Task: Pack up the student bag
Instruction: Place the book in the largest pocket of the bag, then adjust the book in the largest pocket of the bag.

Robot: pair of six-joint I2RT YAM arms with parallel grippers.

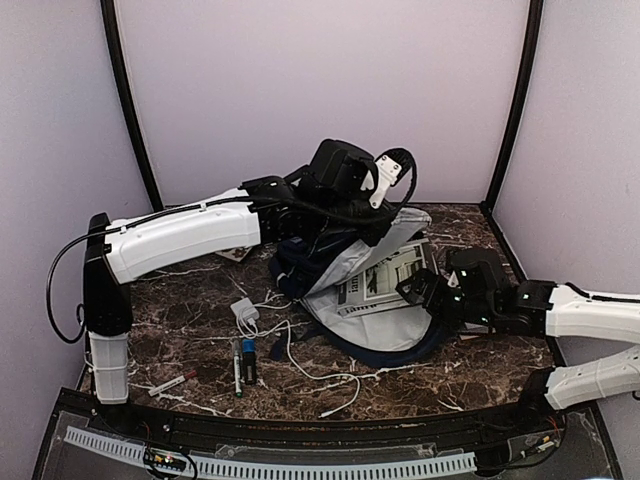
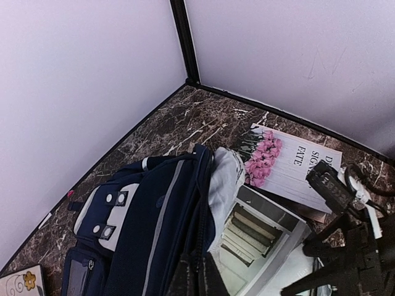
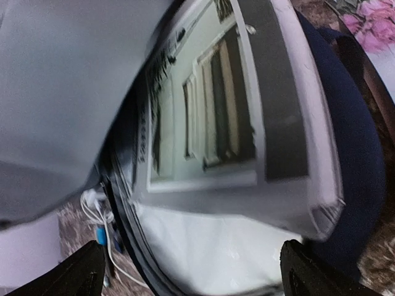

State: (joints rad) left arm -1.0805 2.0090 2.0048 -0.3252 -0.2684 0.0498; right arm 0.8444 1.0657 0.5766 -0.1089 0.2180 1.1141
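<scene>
Student bag (image 1: 295,262) lies mid-table, mouth toward right arm. Left gripper (image 2: 197,277) pinched narrow on bag rim, prob. to lift flap & keep mouth open. Book (image 1: 385,280) rests partly inside on grey lining. Right gripper (image 3: 191,256) spread wide, empty, close over book, likely lined up to push it deeper. Flower-cover book (image 2: 290,163), charger (image 1: 245,312), pens (image 1: 240,365) lie outside on table (image 1: 480,370), not yet packed.

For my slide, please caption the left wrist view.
Open navy student bag with a grey book inside; a pink-flower book lies beside it.
</scene>
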